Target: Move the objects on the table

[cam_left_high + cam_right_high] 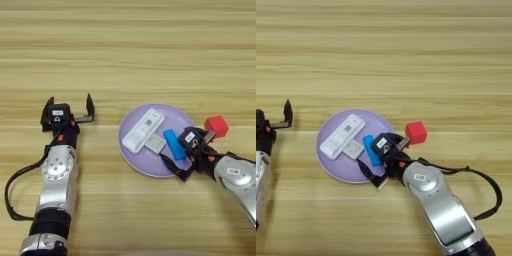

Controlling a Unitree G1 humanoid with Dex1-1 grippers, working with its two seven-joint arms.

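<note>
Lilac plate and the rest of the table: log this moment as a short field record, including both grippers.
plate: round lilac plate on the wooden table
on plate: white remote-like bar, grey flat rectangle, blue oblong block
off plate: red cube, just right of the rim
right gripper: open, at the plate's right edge by the blue block
left gripper: open, idle left of the plate

I see a lilac plate (137,160) carrying a white bar (143,130), a grey rectangle (156,143) and a blue block (174,144), a red cube (216,126) beside it, on light wood-grained table (128,55).
</note>
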